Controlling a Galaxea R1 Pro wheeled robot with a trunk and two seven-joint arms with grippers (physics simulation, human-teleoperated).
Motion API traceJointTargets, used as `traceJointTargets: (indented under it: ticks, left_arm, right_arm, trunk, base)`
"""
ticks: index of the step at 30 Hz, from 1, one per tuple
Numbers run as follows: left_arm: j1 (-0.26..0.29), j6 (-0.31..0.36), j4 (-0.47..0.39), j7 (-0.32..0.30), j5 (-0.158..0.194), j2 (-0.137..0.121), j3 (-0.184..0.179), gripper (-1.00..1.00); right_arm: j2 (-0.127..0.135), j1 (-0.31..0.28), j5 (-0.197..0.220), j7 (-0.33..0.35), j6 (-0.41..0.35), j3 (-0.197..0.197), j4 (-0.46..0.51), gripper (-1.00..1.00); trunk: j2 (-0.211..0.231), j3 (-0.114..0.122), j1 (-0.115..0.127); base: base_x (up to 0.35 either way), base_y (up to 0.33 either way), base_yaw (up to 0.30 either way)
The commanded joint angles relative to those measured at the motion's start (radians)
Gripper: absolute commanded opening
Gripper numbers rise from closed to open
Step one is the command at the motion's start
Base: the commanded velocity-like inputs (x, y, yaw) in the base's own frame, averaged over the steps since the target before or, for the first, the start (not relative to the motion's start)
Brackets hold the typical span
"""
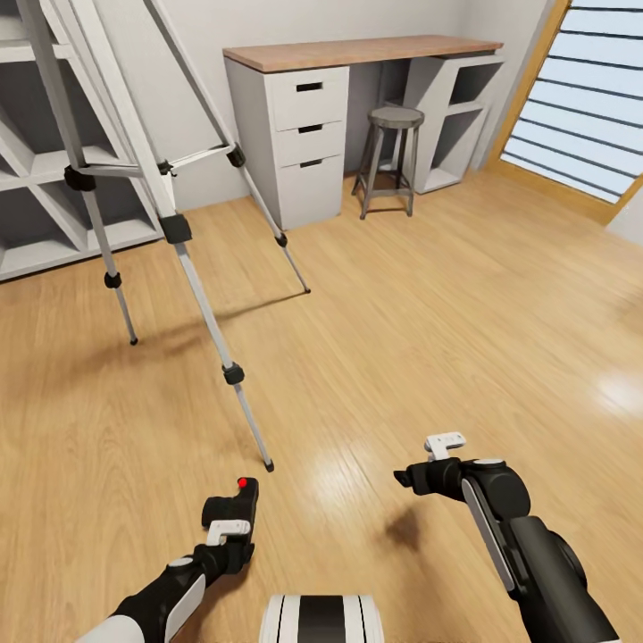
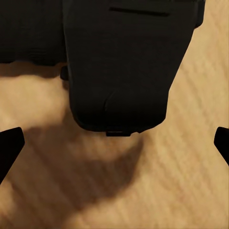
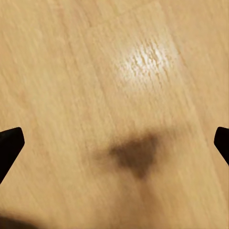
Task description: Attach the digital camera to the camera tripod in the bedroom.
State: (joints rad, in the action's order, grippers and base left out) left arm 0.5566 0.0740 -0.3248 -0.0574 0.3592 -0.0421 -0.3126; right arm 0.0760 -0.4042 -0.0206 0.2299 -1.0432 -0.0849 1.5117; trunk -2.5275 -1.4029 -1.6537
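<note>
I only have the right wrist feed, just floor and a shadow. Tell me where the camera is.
Observer: The camera is at the tip of the left tool, red button up, near the wood floor.
Operator: Report that tool's grip.
Observer: Its fingertips stand wide apart in the left wrist view, with the camera's body ahead between them. I cannot tell if it is held.
Operator: Give me the tripod.
Observer: The tripod stands ahead and left of the camera, its nearest foot planted just beyond it. Its top is cut off by the head view's edge.
</note>
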Motion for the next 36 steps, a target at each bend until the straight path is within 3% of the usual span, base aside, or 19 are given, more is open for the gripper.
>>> traceJointTargets:
  ticks: [1, 15, 33, 36]
  left_arm:
    - [0.000, 0.005, -0.002, -0.001, 0.007, -0.001, -0.004, 1.00]
    - [0.016, 0.013, -0.003, -0.006, 0.005, -0.001, -0.005, 1.00]
    - [0.062, 0.052, -0.003, -0.008, 0.004, -0.016, -0.005, 1.00]
    - [0.065, 0.053, -0.003, -0.008, 0.004, -0.018, -0.005, 1.00]
  right_arm:
    - [0.001, -0.001, -0.003, 0.002, -0.004, -0.001, 0.001, 1.00]
    - [0.000, 0.005, -0.002, 0.002, -0.004, -0.005, 0.002, 1.00]
    - [-0.001, 0.012, -0.005, 0.001, -0.004, -0.038, 0.002, 1.00]
    - [-0.001, 0.014, -0.005, 0.000, -0.004, -0.039, 0.002, 1.00]
  trunk:
    - [0.000, -0.001, 0.000]
    - [0.000, -0.001, 0.000]
    - [0.000, -0.001, 0.000]
    - [-0.001, -0.012, -0.001]
  base:
    - [0.000, 0.000, 0.000]
    - [0.000, 0.000, 0.000]
    - [0.000, 0.000, 0.000]
    - [0.000, 0.000, 0.000]
